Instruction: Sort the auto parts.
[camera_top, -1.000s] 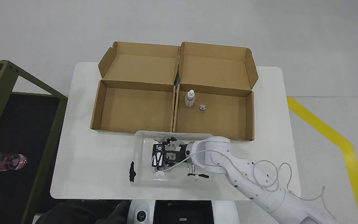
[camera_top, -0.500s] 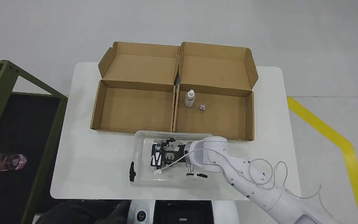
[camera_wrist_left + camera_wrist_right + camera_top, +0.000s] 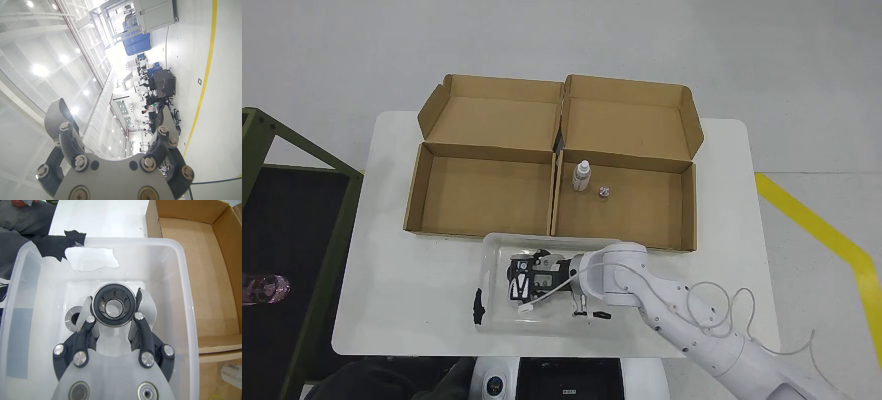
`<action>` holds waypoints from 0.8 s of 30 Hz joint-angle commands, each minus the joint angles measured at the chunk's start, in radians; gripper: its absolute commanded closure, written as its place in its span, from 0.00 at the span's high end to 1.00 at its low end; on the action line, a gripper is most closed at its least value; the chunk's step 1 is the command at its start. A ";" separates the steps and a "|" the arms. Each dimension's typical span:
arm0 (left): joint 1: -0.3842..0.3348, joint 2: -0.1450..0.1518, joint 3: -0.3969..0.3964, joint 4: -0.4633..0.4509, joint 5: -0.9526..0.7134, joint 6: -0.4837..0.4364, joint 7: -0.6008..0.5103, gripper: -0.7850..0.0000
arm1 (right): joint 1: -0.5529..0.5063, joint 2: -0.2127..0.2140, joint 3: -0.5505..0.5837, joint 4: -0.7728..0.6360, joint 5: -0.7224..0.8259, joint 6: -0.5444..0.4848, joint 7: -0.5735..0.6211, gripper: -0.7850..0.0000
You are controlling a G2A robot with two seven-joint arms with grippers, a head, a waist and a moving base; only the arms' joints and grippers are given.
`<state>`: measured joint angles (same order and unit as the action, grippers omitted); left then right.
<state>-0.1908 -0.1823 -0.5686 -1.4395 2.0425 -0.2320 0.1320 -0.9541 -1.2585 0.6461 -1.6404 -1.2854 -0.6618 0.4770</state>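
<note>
Pick-up looks to be the step in hand: the right gripper (image 3: 114, 296) sits down inside the clear bin (image 3: 132, 239), fingers clamped on either side of a black-rimmed bearing (image 3: 130, 309), with a metal washer (image 3: 68, 321) lying just beside it. Next, I'd guess, comes a straight lift over the bin wall toward the cardboard boxes (image 3: 642, 205) (which one, hard to say). The left gripper (image 3: 112, 107) points upward, fingers apart, holding nothing.

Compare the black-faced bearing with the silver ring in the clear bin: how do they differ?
The bearing is held in the jaws of the right gripper; the silver ring lies ungripped in the clear bin. The bearing looks larger, with a black end face; the ring is smaller, bare metal. Both are round with a central hole.
</note>
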 commanded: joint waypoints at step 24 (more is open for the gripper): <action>0.000 0.000 0.000 0.000 0.000 0.000 0.000 1.00 | -0.027 0.018 0.098 -0.177 0.020 -0.039 -0.008 0.00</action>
<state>-0.1908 -0.1823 -0.5686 -1.4395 2.0425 -0.2320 0.1320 -0.9804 -1.2406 0.7421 -1.8130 -1.2651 -0.7022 0.4697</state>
